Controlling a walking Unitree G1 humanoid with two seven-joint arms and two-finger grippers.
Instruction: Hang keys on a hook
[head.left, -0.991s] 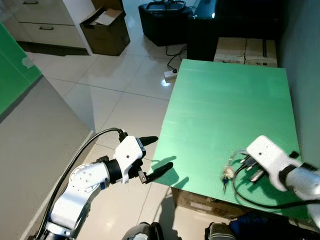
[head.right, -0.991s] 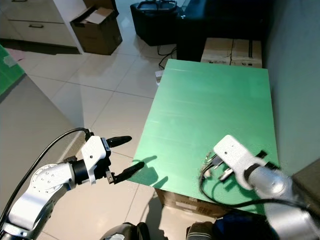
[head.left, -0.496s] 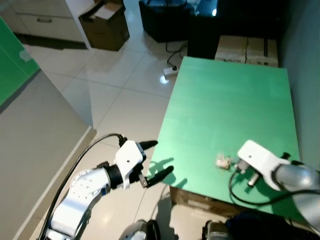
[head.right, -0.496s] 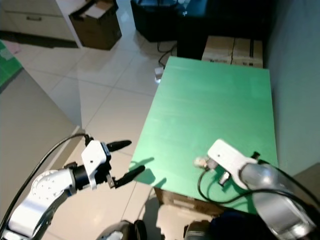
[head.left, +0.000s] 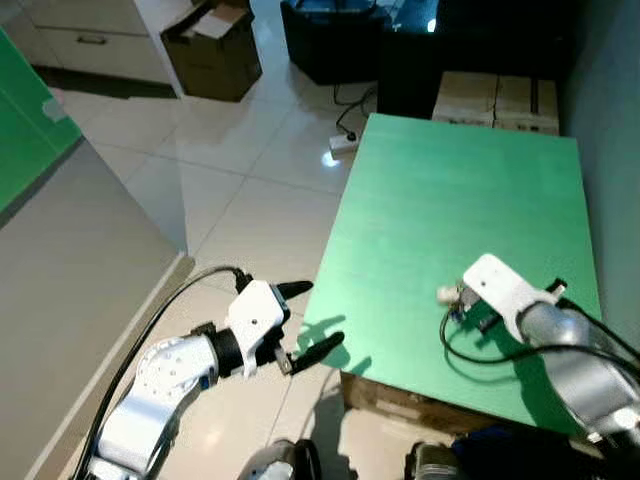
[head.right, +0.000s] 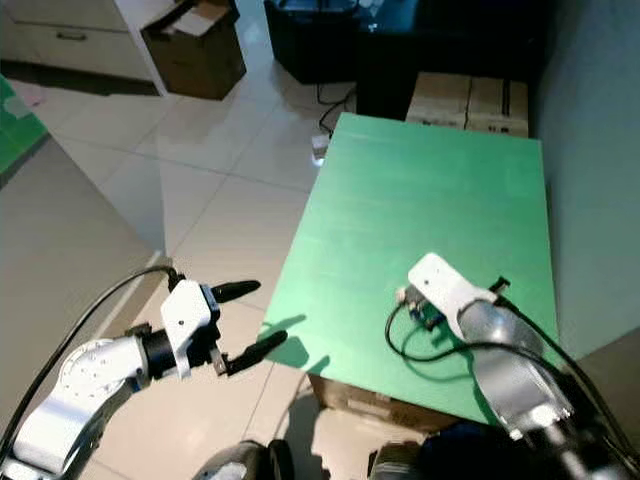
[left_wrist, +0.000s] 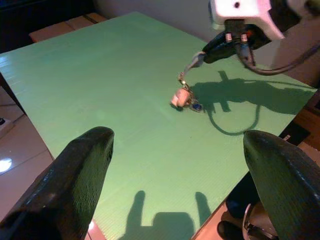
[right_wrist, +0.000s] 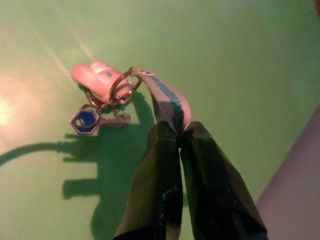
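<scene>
The keys (right_wrist: 100, 95) are a pink charm, a blue-headed key and a ring on a short strap. My right gripper (right_wrist: 177, 131) is shut on that strap, holding it up over the green table (head.left: 450, 190) near the front right. Charm and key (left_wrist: 184, 98) rest on the tabletop or hang just above it; I cannot tell which. From the head the bunch (head.left: 447, 295) shows just left of the white right wrist. My left gripper (head.left: 310, 318) is open and empty, in the air off the table's front left corner.
An open cardboard box (head.left: 212, 55) and a black case (head.left: 330, 35) stand on the tiled floor beyond. Two cartons (head.left: 497, 100) sit behind the table's far edge, a power strip (head.left: 342, 148) by its far left corner. A grey wall (head.left: 60, 260) runs along my left.
My right gripper has carried the keys from near the table's front edge farther in over the tabletop. The left arm has hardly moved. The view has shifted slightly.
</scene>
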